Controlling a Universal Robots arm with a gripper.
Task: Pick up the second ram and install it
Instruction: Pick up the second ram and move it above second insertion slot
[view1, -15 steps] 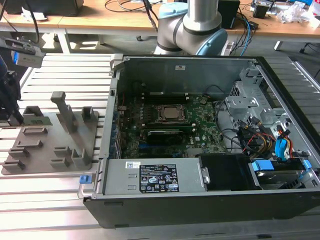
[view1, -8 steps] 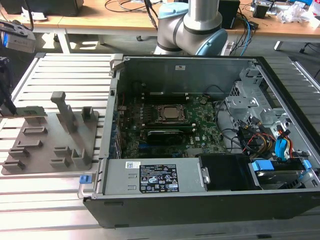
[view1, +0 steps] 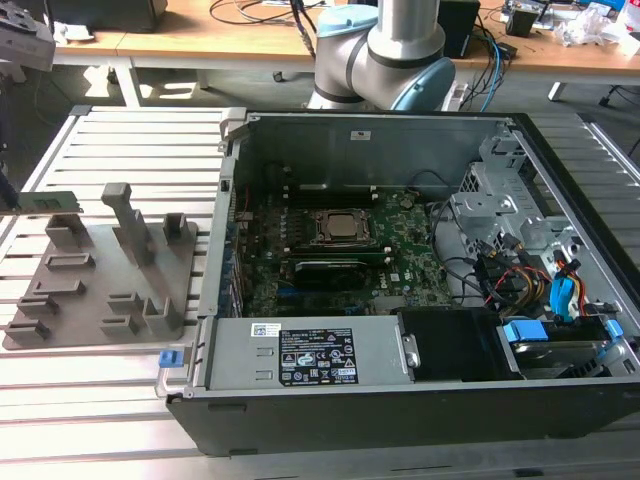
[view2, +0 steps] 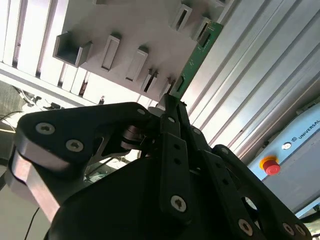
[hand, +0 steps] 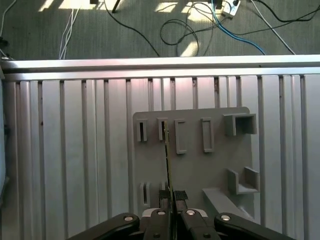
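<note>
The second ram (view2: 196, 54), a thin green stick, is held in the air above the grey slotted fixture (view2: 135, 30). My gripper (view2: 172, 102) is shut on one end of it, black fingers pressed on both faces. In the first wrist view the ram (hand: 167, 160) appears edge-on, running from the gripper (hand: 172, 196) toward a fixture slot (hand: 162, 130). It no longer sits in the slot. In the exterior view the ram (view1: 50, 202) is at the far left, above the fixture (view1: 95, 275).
The open computer case (view1: 300, 365) lies to the exterior view's right of the fixture, with the green motherboard (view1: 405, 250) and processor socket (view1: 340, 228) inside. Cables and drive bays (view1: 540, 290) fill its right end. A slatted metal table (view1: 150, 140) carries everything.
</note>
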